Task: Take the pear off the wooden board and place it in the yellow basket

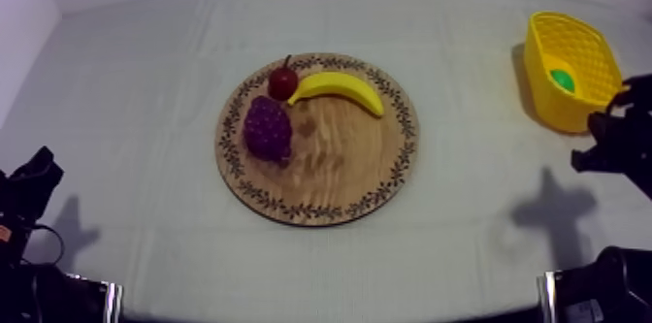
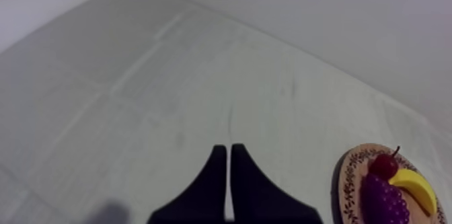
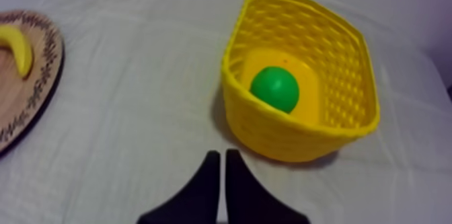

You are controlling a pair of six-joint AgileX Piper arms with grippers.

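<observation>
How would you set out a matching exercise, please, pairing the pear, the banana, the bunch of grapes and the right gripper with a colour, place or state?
Column one:
1. pear
2. banana
3. bunch of grapes
4. right gripper

Column two:
A. fingers shut, just short of the yellow basket
B. purple, on the wooden board
C. inside the yellow basket
D. yellow, on the wooden board

Pairs: 1-C, 2-D, 3-B, 4-A.
</observation>
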